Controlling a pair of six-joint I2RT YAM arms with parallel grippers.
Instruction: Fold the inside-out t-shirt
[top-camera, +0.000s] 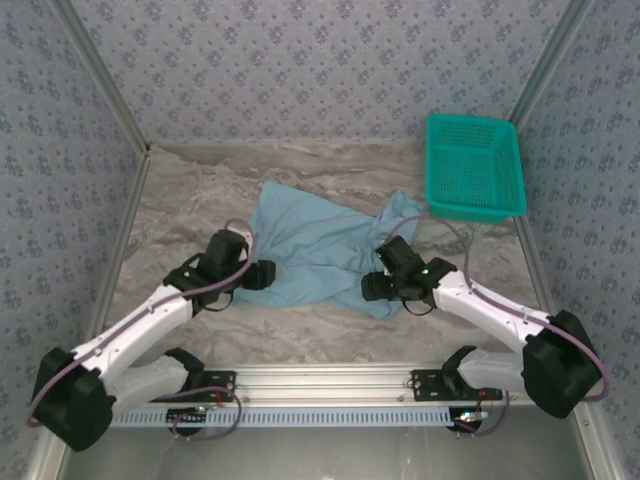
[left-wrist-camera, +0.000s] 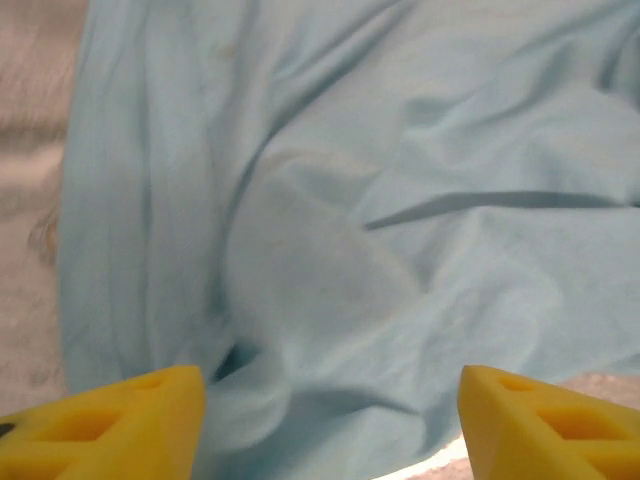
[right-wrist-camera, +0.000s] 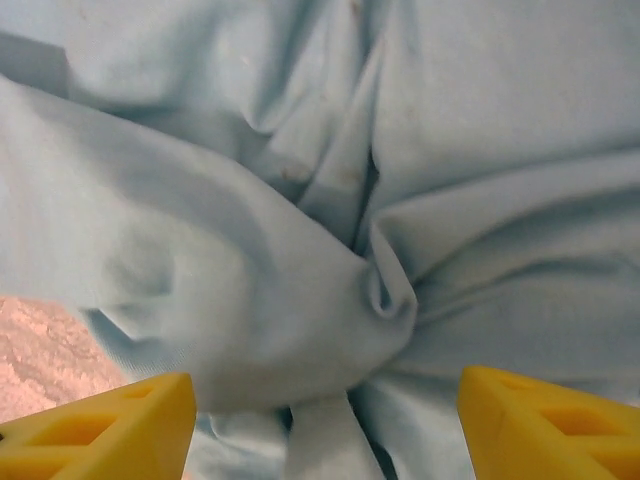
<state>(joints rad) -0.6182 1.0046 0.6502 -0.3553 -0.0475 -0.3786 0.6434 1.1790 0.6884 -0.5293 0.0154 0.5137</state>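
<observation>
The t-shirt (top-camera: 320, 250) lies crumpled, soft and light, likely to sag; best pinched at hem corners. The left fingers (left-wrist-camera: 120, 420) and right fingers (right-wrist-camera: 110, 420) stand spread, holding nothing.

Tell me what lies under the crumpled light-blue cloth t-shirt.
The grey marbled tabletop shows around the light-blue cloth t-shirt and runs beneath it. Whether anything else lies under there cannot be seen: the crumpled fabric covers it.

Soft matt light-blue cloth t-shirt (top-camera: 312, 240), teal plastic mesh basket (top-camera: 472, 172), smooth marbled table (top-camera: 190, 200)
</observation>
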